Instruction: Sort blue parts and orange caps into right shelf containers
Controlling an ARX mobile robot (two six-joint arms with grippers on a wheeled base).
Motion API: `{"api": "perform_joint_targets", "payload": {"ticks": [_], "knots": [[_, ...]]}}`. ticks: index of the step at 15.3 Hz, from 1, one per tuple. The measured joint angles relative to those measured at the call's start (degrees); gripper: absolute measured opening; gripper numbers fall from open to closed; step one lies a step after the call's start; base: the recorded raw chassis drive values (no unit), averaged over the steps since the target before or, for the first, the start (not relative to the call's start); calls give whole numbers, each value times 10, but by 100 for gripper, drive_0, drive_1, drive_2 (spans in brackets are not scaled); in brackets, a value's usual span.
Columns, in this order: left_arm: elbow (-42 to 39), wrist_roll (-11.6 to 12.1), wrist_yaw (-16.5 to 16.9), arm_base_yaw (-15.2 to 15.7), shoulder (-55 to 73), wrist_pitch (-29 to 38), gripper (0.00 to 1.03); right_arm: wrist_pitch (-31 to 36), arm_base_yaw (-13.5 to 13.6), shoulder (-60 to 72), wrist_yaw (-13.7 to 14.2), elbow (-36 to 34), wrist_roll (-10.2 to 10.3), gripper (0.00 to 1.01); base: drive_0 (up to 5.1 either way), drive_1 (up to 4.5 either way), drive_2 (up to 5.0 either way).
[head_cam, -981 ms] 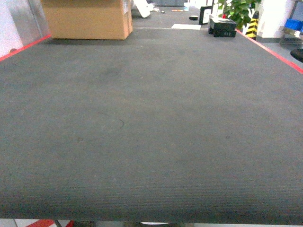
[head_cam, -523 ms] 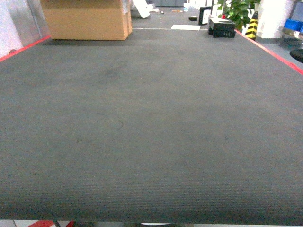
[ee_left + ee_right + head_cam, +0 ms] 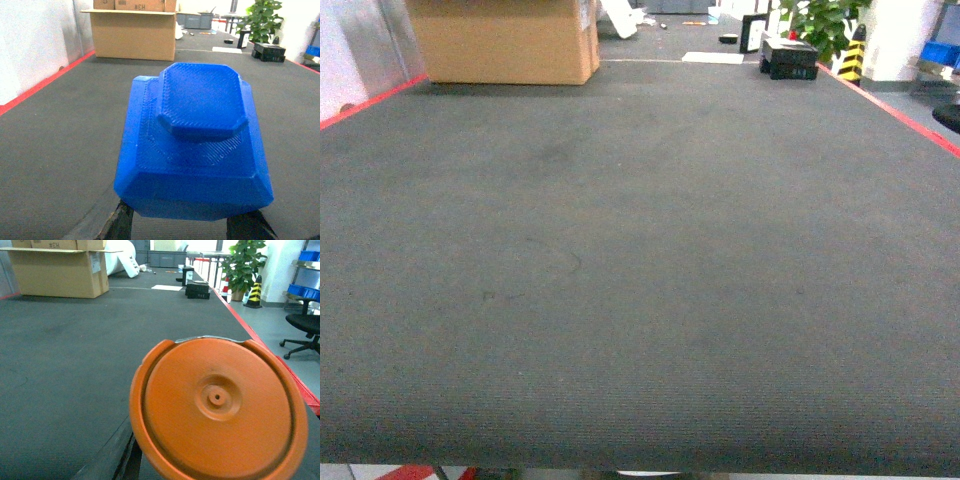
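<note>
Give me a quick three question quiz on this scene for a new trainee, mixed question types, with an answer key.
1. True or false: the left gripper carries the orange cap.
2. Multiple choice: the cardboard box in the head view stands at the A) far left, B) far right, C) near edge.
3. Fill in: the blue part appears in the ___ wrist view.

Key: 1 false, the cap fills the right wrist view; 2 A; 3 left.

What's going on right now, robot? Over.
Left gripper holding blue part. Right gripper holding orange cap. Shelf, containers in sight at far right. Dark conveyor belt ahead.
</note>
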Motion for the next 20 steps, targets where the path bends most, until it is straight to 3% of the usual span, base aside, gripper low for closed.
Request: {"api": "perform_joint_targets", "payload": {"ticks": [6,20], "knots": [[0,0,-1,1,0,0,42,0,0,0,0,0,0,44,0,0,0],[0,0,0,0,0,0,42,0,0,0,0,0,0,44,-167,-167,-167]]}}
